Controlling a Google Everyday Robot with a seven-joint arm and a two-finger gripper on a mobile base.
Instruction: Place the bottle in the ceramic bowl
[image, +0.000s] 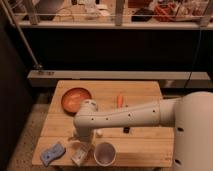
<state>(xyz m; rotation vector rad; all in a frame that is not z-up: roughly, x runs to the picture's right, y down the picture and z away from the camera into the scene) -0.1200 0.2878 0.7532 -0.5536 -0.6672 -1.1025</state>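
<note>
1. Table (145, 92): a pale wooden slatted top, seen from above and behind the robot, standing on a speckled floor before a dark wall.
2. Arm (130, 117): a white, segmented limb that reaches from the robot's body at the right edge leftward across the table, then bends downward at a rounded joint near the left-centre.
3. Gripper (81, 144): it hangs below that joint, over the front left part of the table, directly above the bottle. Its jaws stand wide apart. It seems to sit close over the bottle, though contact cannot be made out from this angle.
4. Bottle (79, 154): small and whitish-clear, it lies on the table near the front edge, between the blue cloth and the white cup.
5. Ceramic bowl (76, 99): a shallow, glossy orange-brown dish at the rear left of the table, well apart from the bottle, with nothing visible inside it.
6. White cup (104, 152): upright and open-mouthed, just right of the bottle.
7. Blue cloth (52, 153): at the front left corner.
8. Orange stick (120, 100): a short item lying right of the bowl.
9. Black bar (127, 130): a small dark piece just below the arm.
</note>
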